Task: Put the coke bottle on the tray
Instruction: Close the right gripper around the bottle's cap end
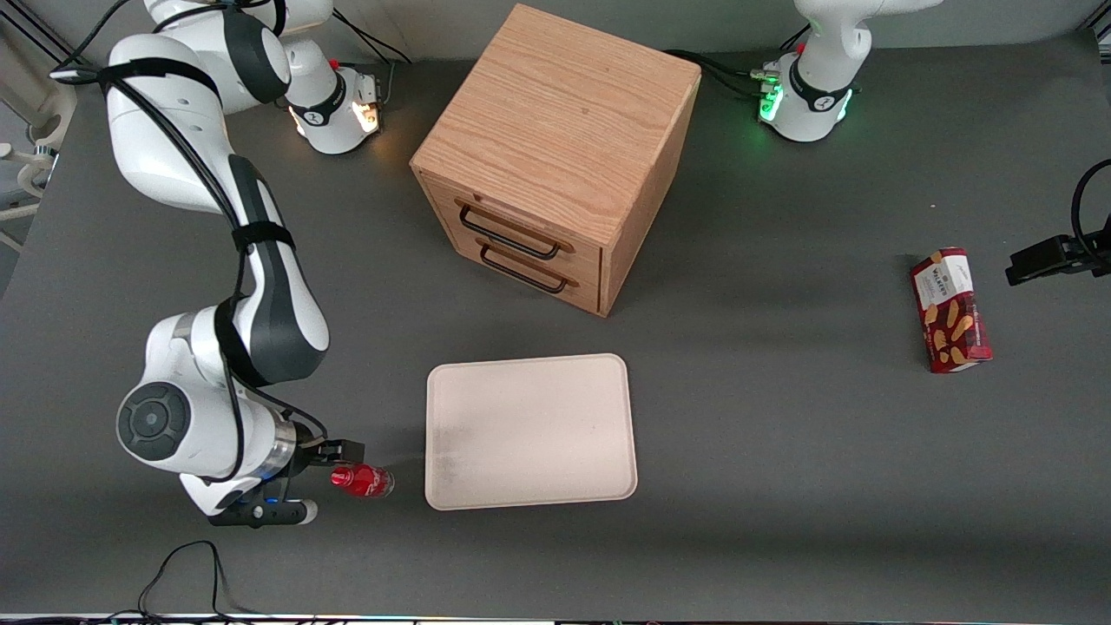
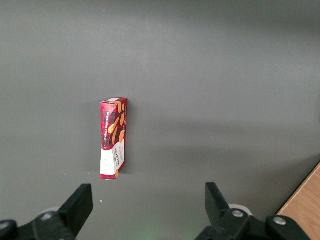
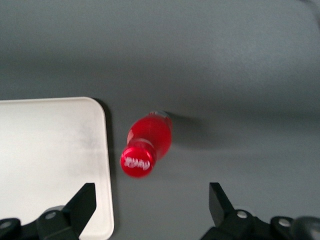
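The coke bottle (image 1: 363, 480), small and red with a red cap, stands on the dark table close beside the cream-white tray (image 1: 529, 430), toward the working arm's end. My right gripper (image 1: 323, 482) hangs over the bottle with its fingers spread wide and empty. In the right wrist view the bottle (image 3: 147, 142) shows cap-first just ahead of the gap between the fingers of the gripper (image 3: 151, 192), touching neither. The tray's rounded corner (image 3: 50, 150) lies next to the bottle. Nothing lies on the tray.
A wooden two-drawer cabinet (image 1: 555, 156) stands farther from the front camera than the tray. A red biscuit box (image 1: 950, 310) lies toward the parked arm's end and also shows in the left wrist view (image 2: 114, 145). A black cable (image 1: 182, 573) loops near the table's front edge.
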